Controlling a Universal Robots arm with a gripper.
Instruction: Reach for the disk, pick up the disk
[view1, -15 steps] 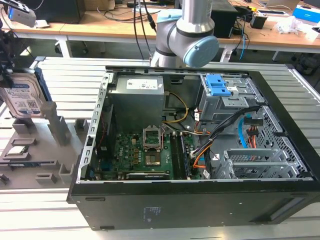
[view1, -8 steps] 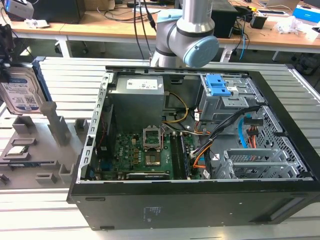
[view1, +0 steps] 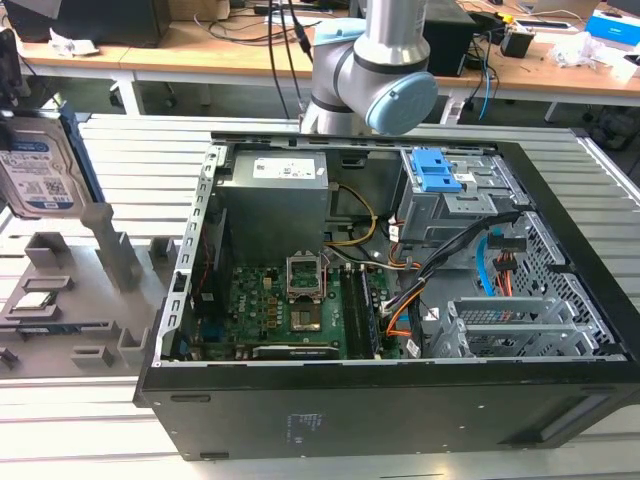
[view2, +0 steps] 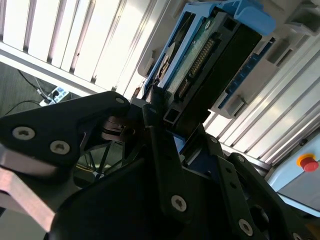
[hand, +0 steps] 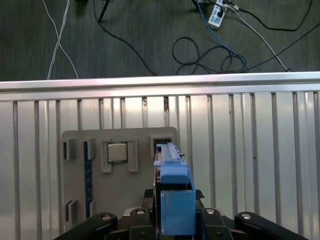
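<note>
Disk (view1: 40, 165) stands on edge at the exterior view's far left, label toward that camera. I judge it to be hanging just above the grey fixture plate (view1: 60, 335) rather than seated in it. In the first wrist view the gripper (hand: 175, 222) straddles the drive's blue frame edge-on. In the second wrist view its dark fingers (view2: 159, 145) are closed in on the connector end, pinching the disk across its thickness. That narrow hold makes sense to me: the plate stores the drive upright in a slot, so the thin faces are what a gripper can reach. The fixture's upright posts (view1: 112, 245) rise near the drive's lower edge, and a processor chip (hand: 117, 152) sits in its nest just beside the slot. Those are the edges I watch. The slatted aluminium table (hand: 280, 150) lies bare to one side, and the open computer case (view1: 560, 200) is well apart toward the exterior view's right.
</note>
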